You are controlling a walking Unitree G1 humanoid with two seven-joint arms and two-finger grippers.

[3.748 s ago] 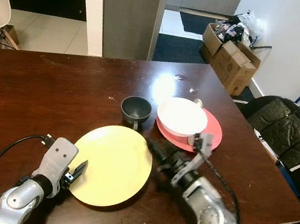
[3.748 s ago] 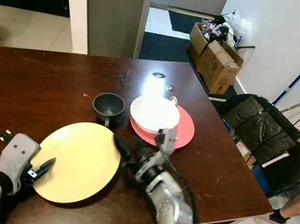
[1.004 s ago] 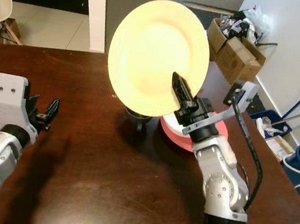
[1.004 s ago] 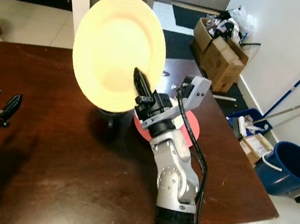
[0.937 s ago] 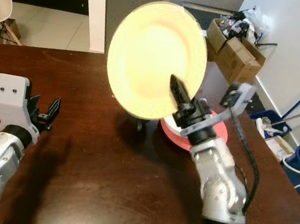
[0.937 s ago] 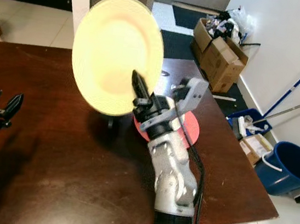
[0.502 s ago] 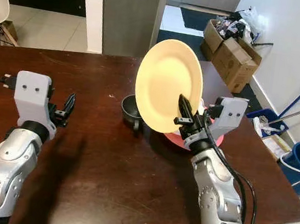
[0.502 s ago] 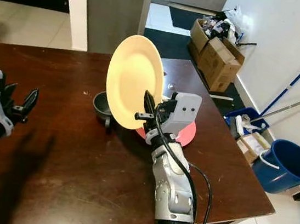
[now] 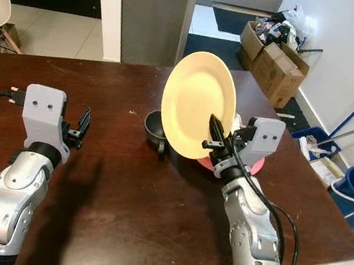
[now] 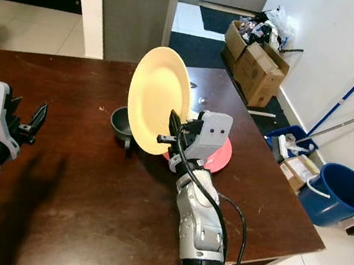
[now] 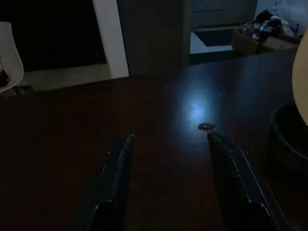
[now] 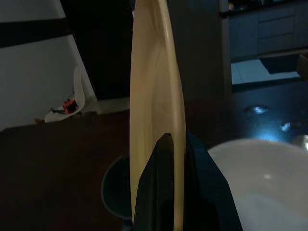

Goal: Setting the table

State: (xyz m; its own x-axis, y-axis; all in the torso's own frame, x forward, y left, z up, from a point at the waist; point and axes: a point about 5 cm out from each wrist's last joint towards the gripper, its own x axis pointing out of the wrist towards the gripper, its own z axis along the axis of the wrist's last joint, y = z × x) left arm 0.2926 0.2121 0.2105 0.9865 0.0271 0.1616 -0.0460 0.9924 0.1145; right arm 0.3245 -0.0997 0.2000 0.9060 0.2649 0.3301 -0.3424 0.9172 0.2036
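Yellow plate (image 9: 197, 102): was held nearly upright in the air above the brown table (image 9: 123, 197), its face turned toward the robot's left, over the spot between the dark cup and the pink plate.
Right gripper (image 9: 215, 136): was clamped on the yellow plate's lower rim, one black finger (image 12: 156, 192) on each face of the plate, as the right wrist view showed edge-on.
Left gripper (image 9: 79, 129): hovered above the table's left part, well apart from the dishes, its two fingers (image 11: 115, 178) spread with nothing between them.
Dark cup (image 9: 157, 126): stood on the table just behind the plate's lower edge, partly hidden by it.
White bowl (image 12: 260, 187): sat on the pink plate (image 10: 218, 156), to the right of the cup.
Background: cardboard boxes (image 9: 271, 60) stood on the floor past the table's far right corner; a blue bucket (image 10: 338, 196) stood by the white wall.
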